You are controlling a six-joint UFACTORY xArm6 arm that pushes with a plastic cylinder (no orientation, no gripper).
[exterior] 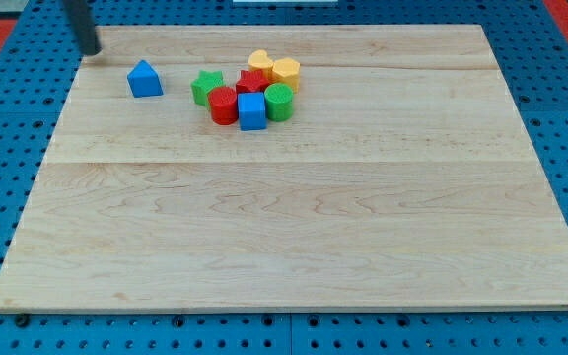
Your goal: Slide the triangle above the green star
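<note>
You have no pincer here: my tip point(91, 49) sits far-left of the blue triangle point(145, 79), not yet placed to push it above the green star point(206, 87).

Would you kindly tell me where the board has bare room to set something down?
The whole stretch below the blue triangle and green star is bare, as is the view's right. It is crowded around the red star and blue cube. My tip stands upper-left of the triangle.
</note>
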